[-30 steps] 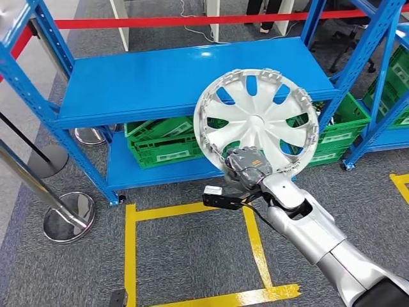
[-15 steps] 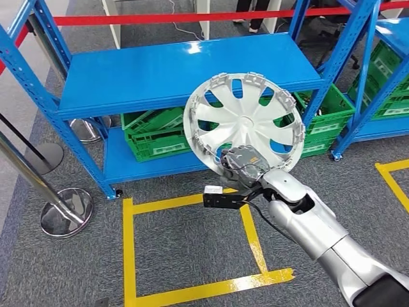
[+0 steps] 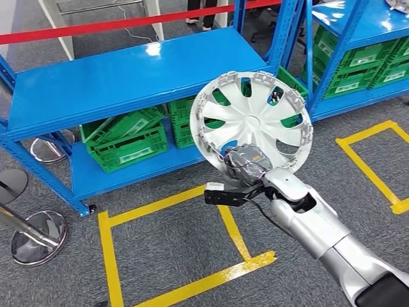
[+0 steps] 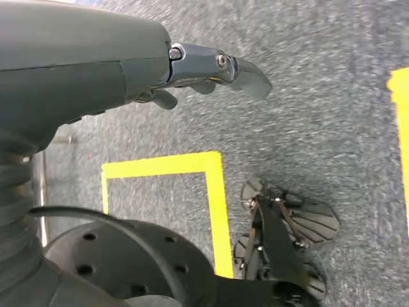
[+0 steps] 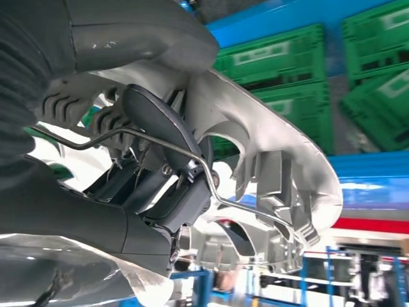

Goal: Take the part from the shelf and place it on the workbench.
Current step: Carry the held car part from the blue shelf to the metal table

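**Part off the shelf, carried in the right hand, no surface in sight yet**

The part [image 3: 250, 121], a silver wheel cover, is held up in the air in front of the blue shelf [image 3: 121, 77], clear of its deck and above the grey carpet. The right hand [image 3: 246, 163] grips it at the lower rim, on the edge nearest the robot. In the right wrist view the fingers [image 5: 159, 121] are clamped over the rim, with a wire retaining ring crossing them.

Key relation: the whole disc lies beyond and above the fingers, away from the robot and toward the shelf. It is round, so no long axis; what matters is its face. It stands tilted, the clip side turned up and toward the head camera, the top edge leaning toward the shelf. The outer side faces the shelf.

The left hand [image 4: 202, 70] hangs low over the carpet near yellow floor tape [image 4: 217, 211], fingers extended and apart, holding nothing. It is well apart from the part; the right hand is the one doing the work.

Green crates [image 3: 125, 137] sit on the lower level of the shelf, behind the part.

Judgement: pickup done, carry under way. Placing will likely need the disc tipped flat, since a one-edge hold leaves it levered outward.
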### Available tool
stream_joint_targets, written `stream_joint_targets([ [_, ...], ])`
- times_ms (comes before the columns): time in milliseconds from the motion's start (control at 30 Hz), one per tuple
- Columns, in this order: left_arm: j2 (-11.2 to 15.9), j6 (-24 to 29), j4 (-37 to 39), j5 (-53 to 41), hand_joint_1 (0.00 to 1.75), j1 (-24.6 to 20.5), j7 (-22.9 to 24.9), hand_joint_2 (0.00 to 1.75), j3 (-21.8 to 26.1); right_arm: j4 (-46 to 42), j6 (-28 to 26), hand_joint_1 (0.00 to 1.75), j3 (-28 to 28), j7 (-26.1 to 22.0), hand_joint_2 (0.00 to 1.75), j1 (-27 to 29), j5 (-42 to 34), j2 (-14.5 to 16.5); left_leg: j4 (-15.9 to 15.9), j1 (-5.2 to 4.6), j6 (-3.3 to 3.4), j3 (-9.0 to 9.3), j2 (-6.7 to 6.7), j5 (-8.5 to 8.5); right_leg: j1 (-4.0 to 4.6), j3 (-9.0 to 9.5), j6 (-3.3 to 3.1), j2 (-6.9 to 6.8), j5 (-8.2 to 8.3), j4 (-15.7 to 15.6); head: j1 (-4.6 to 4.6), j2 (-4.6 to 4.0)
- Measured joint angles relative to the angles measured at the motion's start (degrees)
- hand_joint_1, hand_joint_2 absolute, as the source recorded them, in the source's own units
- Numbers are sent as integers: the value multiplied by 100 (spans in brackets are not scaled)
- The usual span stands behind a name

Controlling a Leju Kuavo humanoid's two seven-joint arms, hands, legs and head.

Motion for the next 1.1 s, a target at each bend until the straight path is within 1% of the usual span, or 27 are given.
stream_joint_targets([
  [33,10,-3,8,-9,0,-3,0,175,0,0,-2,175,0,9,175,4,2,-1,-105,1,13,41,-64,0,-21,-37,36,66,23,-1,-7,0],
  [100,16,-22,15,-46,0,-12,0,175,0,-1,-5,175,-7,45,175,24,4,-25,-219,7,10,62,47,7,-46,-105,113,167,61,-2,-33,0],
  [133,20,-36,16,-74,0,-20,0,175,0,-2,-6,175,-13,65,175,37,4,-47,-274,21,22,75,123,12,-33,-160,139,103,31,34,-31,0],
  [167,22,-51,16,-110,0,-21,0,175,-1,-4,-7,175,-20,79,175,46,4,-72,-325,41,36,84,199,18,-22,-247,167,-22,-56,161,-7,0],
  [233,22,-75,21,-182,0,-7,0,175,-3,-7,-9,175,-27,96,175,65,6,-102,-369,61,59,88,350,30,-20,-549,232,-331,-372,750,55,0],
  [267,23,-85,25,-217,0,6,0,175,-5,-7,-10,175,-27,107,175,81,8,-113,-368,63,63,84,430,30,-40,-727,269,-410,-531,1139,83,0],
  [300,26,-91,29,-248,0,17,0,175,-8,-7,-11,175,-28,123,175,108,12,-122,-367,64,62,82,514,29,-62,-871,303,-450,-622,1449,91,0],
  [333,26,-96,33,-280,0,21,-1,175,-13,-8,-13,175,-31,141,175,141,17,-136,-366,66,60,82,594,26,-84,-935,333,-477,-618,1587,91,0],
  [367,25,-100,34,-311,0,21,-1,175,-21,-8,-14,175,-38,163,175,175,25,-152,-363,70,53,83,666,21,-105,-886,357,-507,-509,1500,91,0],
  [400,20,-103,34,-340,0,18,-3,175,-31,-10,-15,175,-50,183,175,203,33,-172,-356,75,39,84,731,11,-122,-735,375,-555,-327,1214,91,0],
  [467,14,-104,35,-401,0,18,-5,175,-57,-34,-19,175,-84,224,175,228,50,-213,-312,60,-21,78,845,-27,-104,-329,388,-817,-26,441,101,0],
  [500,13,-105,38,-433,0,26,-7,175,-72,-59,-25,175,-102,246,175,238,60,-227,-286,40,-56,69,896,-43,-83,-196,356,-929,32,190,102,0],
  [533,14,-108,43,-475,0,34,-9,175,-89,-88,-38,175,-126,274,175,264,75,-248,-259,16,-85,60,952,-55,-61,-137,315,-999,34,65,99,0],
  [600,14,-121,52,-564,0,54,-25,175,-137,-163,-69,175,-192,338,175,385,120,-333,-234,-3,-123,58,1078,-74,-47,-149,209,-906,24,63,87,0],
  [633,14,-132,55,-607,0,59,-38,175,-160,-216,-81,175,-235,363,175,473,142,-391,-197,9,-142,57,1064,-126,-50,-156,173,-839,32,62,80,0],
  [700,12,-154,57,-658,0,83,-68,175,-189,-316,-89,175,-331,399,175,620,178,-487,126,47,-166,-41,837,-382,-60,-157,87,-709,49,56,61,0],
  [733,12,-169,57,-678,0,95,-88,175,-195,-357,-90,175,-376,407,175,678,191,-516,456,60,-164,-158,673,-574,-61,-161,55,-638,54,55,48,0],
  [767,12,-184,58,-692,0,101,-104,175,-202,-387,-90,175,-413,413,175,731,205,-541,845,60,-157,-304,571,-755,-54,-166,28,-559,59,55,39,0],
  [800,12,-200,58,-708,0,98,-115,175,-212,-415,-90,175,-437,414,175,786,221,-556,1181,52,-148,-435,524,-876,-42,-167,13,-468,64,56,35,0],
  [833,12,-214,58,-723,0,89,-125,175,-224,-447,-89,175,-459,413,175,843,236,-572,1371,42,-133,-509,500,-901,-28,-166,6,-373,67,58,34,0],
  [867,12,-221,58,-737,0,83,-125,175,-236,-478,-87,175,-475,413,175,891,250,-587,1355,33,-107,-499,480,-814,-13,-162,2,-274,71,61,35,0],
  [900,12,-226,58,-752,0,81,-125,175,-248,-507,-86,175,-494,413,175,926,262,-601,1118,23,-68,-400,438,-623,1,-157,1,-174,73,68,36,0],
  [967,19,-228,61,-777,0,97,-122,175,-272,-561,-84,175,-539,419,175,969,276,-621,442,18,23,-134,186,-230,13,-166,14,-3,82,85,42,0],
  [1000,22,-227,63,-786,0,112,-121,175,-282,-582,-83,175,-561,423,175,982,283,-628,175,19,47,-29,54,-125,7,-191,34,78,95,95,43,0],
  [1033,25,-225,66,-791,0,124,-120,175,-292,-601,-83,175,-579,426,175,994,287,-636,29,19,58,21,-38,-106,-11,-229,67,150,115,100,39,0],
  [1067,26,-223,68,-799,0,132,-119,175,-298,-615,-82,175,-594,428,175,1005,293,-651,-37,17,58,41,-53,-131,-28,-274,110,222,144,101,34,0],
  [1100,24,-222,68,-810,0,134,-120,175,-304,-630,-82,175,-607,432,175,1021,297,-674,-101,12,53,55,0,-140,-45,-313,156,291,173,94,27,0],
])
